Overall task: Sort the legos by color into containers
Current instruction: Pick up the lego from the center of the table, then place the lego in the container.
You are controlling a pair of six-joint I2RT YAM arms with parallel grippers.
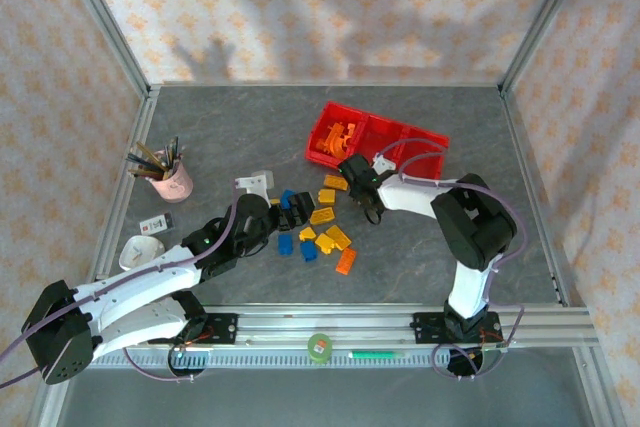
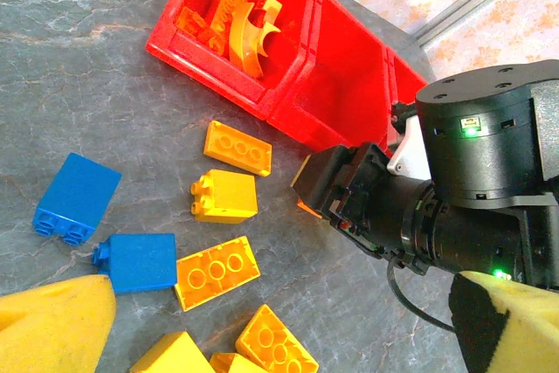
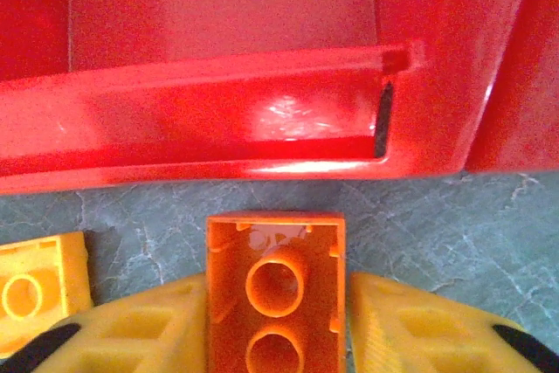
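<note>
The three joined red bins [image 1: 420, 139] stand at the back right; the left one holds several orange pieces [image 2: 236, 24]. My right gripper [image 3: 275, 329] is closing on an orange brick [image 3: 275, 294], hollow side up, low over the table just before the red bin wall [image 3: 218, 102]. The top view shows that gripper [image 1: 352, 171] at the bins' near edge. Loose legos lie mid-table: yellow [image 1: 322, 215], orange [image 1: 346, 261] and blue [image 1: 285, 244]. My left gripper [image 2: 279, 338] hangs open above them, near a blue brick [image 2: 135, 261] and a yellow brick [image 2: 225, 196].
A pink pencil cup [image 1: 170, 179] stands at the left, with a white dish [image 1: 140, 250] nearer the front. A small white block [image 1: 255, 184] lies by the dish. A green tape roll [image 1: 319, 345] sits on the front rail. Metal frame posts bound the table.
</note>
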